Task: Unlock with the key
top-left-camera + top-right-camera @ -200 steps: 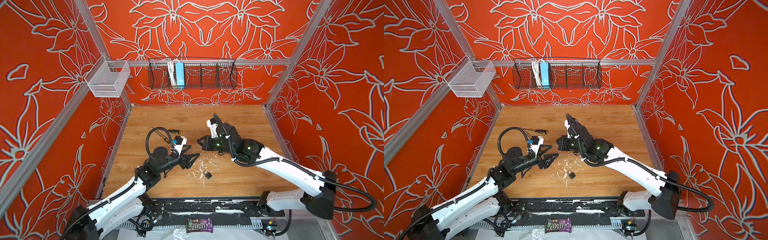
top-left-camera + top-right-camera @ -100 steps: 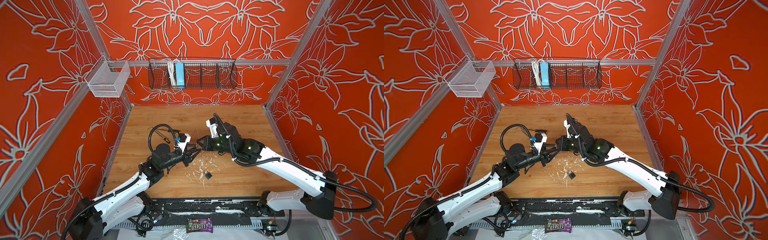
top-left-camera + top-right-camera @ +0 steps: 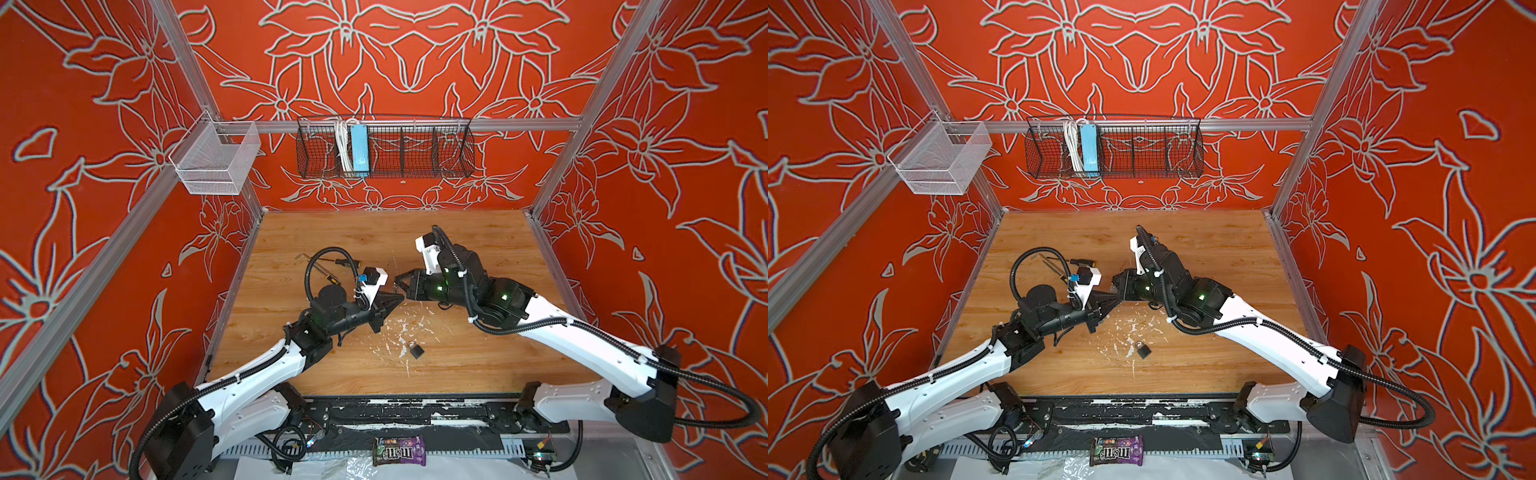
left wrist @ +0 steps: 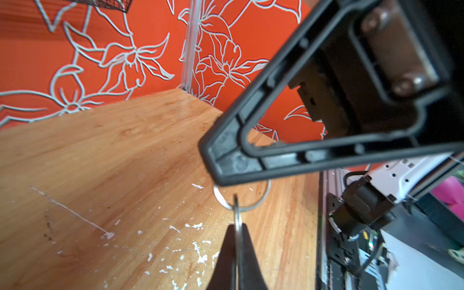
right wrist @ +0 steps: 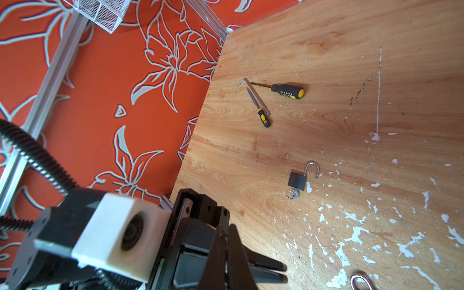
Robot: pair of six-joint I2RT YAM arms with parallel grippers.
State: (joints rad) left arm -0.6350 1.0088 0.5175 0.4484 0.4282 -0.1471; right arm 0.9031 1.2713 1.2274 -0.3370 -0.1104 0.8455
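M&M's bag (image 3: pixel 399 451) at 6 o'clock, off the wood, in front of the arm bases.

Padlock (image 5: pixel 297 180) lies flat on the table (image 3: pixel 478 232), about 5 o'clock from centre, among white paint flecks. Its shackle looks closed; another padlock, left of the flecks, is swung open and its inserted key (image 5: pixel 293 193), on a small ring, sits in the keyway. Neither arm touches it.

At table centre, above the wood, the left gripper (image 4: pixel 236 233) comes in from 7 o'clock and the right gripper (image 3: pixel 397 277) from 4 o'clock, tips meeting.
- Left: clamped on a second key (image 4: pixel 236 213), seen edge-on, threaded on a key ring (image 4: pixel 219 200).
- Right: closed. The ring's far arc runs behind its fingertip, so I can't tell if it pinches it.

10 o'clock: big screwdriver (image 5: pixel 286 91) just beside a hex key (image 5: pixel 253 95), with the small screwdriver (image 5: pixel 263 118) lying against the hex key.

Back wall: black wire basket (image 3: pixel 415 149) at 12 o'clock holding a blue strip (image 3: pixel 359 149), and a white mesh basket (image 3: pixel 216 162) at 11.
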